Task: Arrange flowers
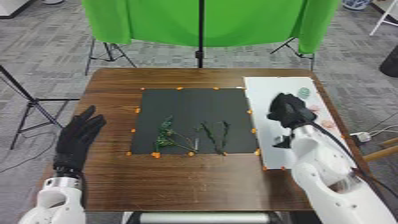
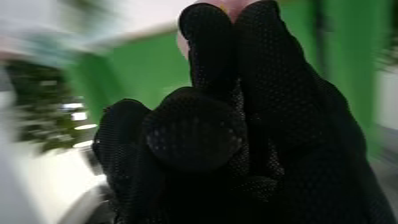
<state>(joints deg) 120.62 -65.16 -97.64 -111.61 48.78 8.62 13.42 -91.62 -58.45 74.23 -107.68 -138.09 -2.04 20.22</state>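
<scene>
The left hand [image 1: 78, 137] hovers above the table beside the dark mat [image 1: 173, 105], fingers loosely extended, nothing in its grasp. The right hand [image 1: 289, 111], over the white sheet [image 1: 266, 87], has its fingers partly bent, closed at their tips on a pink object [image 2: 233, 6]. Green stems [image 1: 165, 137] lie on the mat; pink flowers [image 1: 328, 123] rest on the sheet.

The head view looks forward and down from above the near side of the table [image 1: 204, 182], far enough back to take in its whole top and the floor [image 1: 40, 45] around. The right wrist view looks past the right hand [image 1: 289, 111] from very near; both share that hand [image 2: 298, 110] and the green cloth [image 1: 153, 21].
</scene>
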